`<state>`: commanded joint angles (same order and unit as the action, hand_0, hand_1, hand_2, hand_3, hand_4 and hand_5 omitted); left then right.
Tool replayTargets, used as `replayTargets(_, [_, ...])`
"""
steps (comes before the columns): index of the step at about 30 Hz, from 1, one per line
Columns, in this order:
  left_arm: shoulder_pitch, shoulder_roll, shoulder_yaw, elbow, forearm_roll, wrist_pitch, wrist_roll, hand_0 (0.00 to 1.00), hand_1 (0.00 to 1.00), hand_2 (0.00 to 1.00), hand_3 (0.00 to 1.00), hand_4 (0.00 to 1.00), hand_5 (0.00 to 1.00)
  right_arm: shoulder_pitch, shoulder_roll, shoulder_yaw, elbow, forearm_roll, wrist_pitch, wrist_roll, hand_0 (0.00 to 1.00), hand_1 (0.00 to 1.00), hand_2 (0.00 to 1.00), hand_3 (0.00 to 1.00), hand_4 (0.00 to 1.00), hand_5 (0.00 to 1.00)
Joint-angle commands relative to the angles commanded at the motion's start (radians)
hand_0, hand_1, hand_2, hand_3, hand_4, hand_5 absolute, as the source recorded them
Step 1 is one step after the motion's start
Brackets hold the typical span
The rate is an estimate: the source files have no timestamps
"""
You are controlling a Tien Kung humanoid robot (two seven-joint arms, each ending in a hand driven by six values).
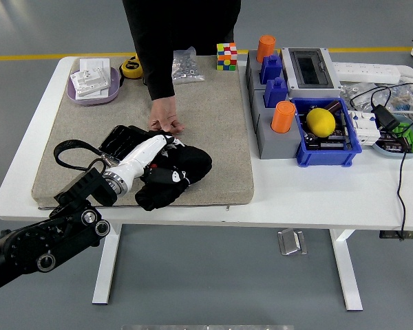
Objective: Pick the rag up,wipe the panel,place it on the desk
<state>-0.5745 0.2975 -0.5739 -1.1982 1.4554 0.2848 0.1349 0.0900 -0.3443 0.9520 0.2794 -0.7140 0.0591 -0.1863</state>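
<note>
Head view — black rag (173,175), crumpled, bunched over panel (122,139), left hand (153,148) fingers pinching it

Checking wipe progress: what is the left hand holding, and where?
The white left hand presses on the crumpled black rag at its upper left; finger grip cannot be told.

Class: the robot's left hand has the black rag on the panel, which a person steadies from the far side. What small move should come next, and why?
Probably another short wiping stroke. The left robot hand presses the black rag onto the dark panel, part of which shows uncovered at the rag's left, while the person's hand holds the far edge.
</note>
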Motion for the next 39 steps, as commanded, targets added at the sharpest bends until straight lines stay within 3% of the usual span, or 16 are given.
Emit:
replayTargets(13, [0.013, 0.003, -0.036, 0.103, -0.020, 0.052, -0.001, 0.253, 0.299, 0.520, 0.383, 0.278, 0.002, -0.003, 0.007, 0.000, 0.000, -0.003, -0.004, 0.001, 0.719, 0.592, 0.660, 0.575, 0.974, 0.527])
replayTargets(28, [0.014, 0.016, -0.075, 0.168, 0.007, 0.096, 0.038, 0.244, 0.298, 0.519, 0.385, 0.289, 0.002, -0.005, 0.010, -0.006, 0.000, -0.001, -0.003, 0.000, 0.718, 0.592, 0.660, 0.574, 0.975, 0.527])
replayTargets(39, [0.021, 0.023, -0.135, 0.218, 0.026, 0.118, 0.035, 0.241, 0.295, 0.518, 0.395, 0.292, 0.002, -0.006, 0.011, -0.002, -0.001, -0.001, 0.000, -0.001, 0.717, 0.592, 0.659, 0.574, 0.976, 0.528])
